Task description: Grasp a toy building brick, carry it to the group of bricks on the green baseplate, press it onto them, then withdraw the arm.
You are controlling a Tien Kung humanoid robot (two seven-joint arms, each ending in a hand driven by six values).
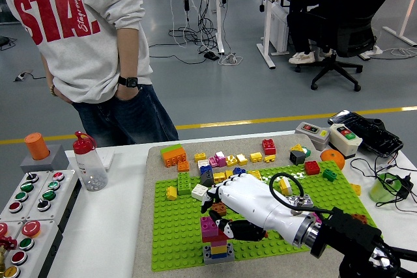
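Grey office floor is stretching behind the white table, and a person in a grey sweatshirt is standing at the far side toward the left, both hands tucked into jean pockets. A beige mat is covering the middle of the table, and the green baseplate is lying on it, its near edge running close to the table's near edge.

Only the right hand is showing, reaching in from the lower right corner over the baseplate's middle. Its white fingers are curling loosely; a small brown brick is sitting at the fingertips, though whether it is truly pinched cannot be told. Just below and left of the hand, a small stack of bricks is standing on the baseplate near its front edge, magenta on top, with yellow, blue and grey below. The hand is not touching the stack.

Bare green studs are lying open to the left of the stack, out to the baseplate's left edge. Loose bricks are crowding the far strip of the baseplate, among them a tall green brick and a white brick. Left of the mat, a clear bottle with a red cap and a panel of buttons are standing well apart from the hand.
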